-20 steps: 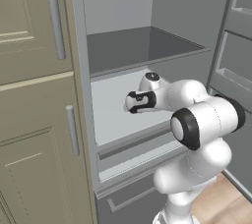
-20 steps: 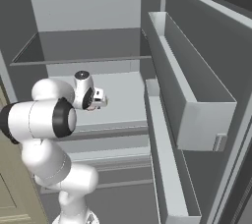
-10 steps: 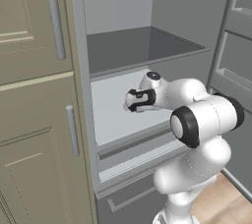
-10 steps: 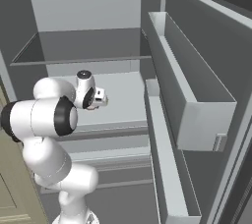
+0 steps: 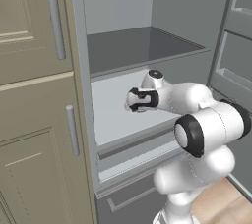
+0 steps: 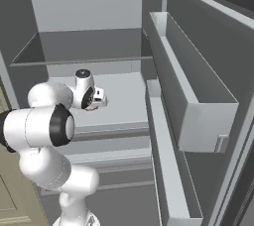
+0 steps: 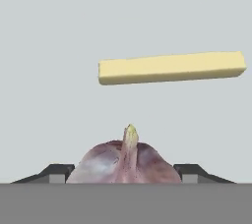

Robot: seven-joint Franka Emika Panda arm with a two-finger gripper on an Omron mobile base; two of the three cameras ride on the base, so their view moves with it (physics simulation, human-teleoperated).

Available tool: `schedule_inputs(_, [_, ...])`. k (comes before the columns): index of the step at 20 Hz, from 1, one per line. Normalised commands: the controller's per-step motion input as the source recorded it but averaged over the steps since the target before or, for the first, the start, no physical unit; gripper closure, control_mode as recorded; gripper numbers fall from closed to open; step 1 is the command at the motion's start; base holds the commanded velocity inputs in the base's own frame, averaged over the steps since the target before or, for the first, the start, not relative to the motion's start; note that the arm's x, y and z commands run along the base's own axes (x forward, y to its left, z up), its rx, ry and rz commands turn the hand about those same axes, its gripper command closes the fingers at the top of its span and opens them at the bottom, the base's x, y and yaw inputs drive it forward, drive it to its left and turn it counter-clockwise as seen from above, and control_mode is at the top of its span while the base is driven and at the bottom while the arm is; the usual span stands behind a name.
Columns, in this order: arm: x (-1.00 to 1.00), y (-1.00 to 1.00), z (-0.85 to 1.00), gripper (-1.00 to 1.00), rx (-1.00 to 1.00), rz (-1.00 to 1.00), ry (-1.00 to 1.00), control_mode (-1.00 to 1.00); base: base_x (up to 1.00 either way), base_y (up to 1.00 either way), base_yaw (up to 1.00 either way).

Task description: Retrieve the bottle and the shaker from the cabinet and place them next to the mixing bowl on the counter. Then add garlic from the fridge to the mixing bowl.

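Fridge (image 5: 123,2), middle shelf (image 5: 113,115): garlic (image 7: 123,161) sits directly between the dark fingertips (image 7: 54,171) of the end effector (image 7: 123,176), which is clenched on the bulb, stem tip pointing away along the reach, a yellow stick (image 7: 172,67) lying crosswise well beyond it.

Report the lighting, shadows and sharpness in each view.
Left base view: flat, even light, the fridge interior pale, no glare. Right base view: dimmer, the door bins grey, edges crisp. Hand view: the garlic between the gripper tips and the yellow stick look soft-edged, casting no visible shadow.
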Motion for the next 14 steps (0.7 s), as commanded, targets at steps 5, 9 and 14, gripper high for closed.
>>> schedule_inputs(5, [-0.96,0.0,0.41,1.0,0.0,0.0,-0.2,-1.0,0.0,0.0,0.0])
schedule_inputs(9, [-0.86,0.0,0.82,1.0,0.0,0.0,-0.01,-1.0,0.0,0.0,0.0])
schedule_inputs(14, [-0.96,-0.01,0.92,1.0,0.0,0.0,0.0,-1.0,0.0,0.0,0.0])
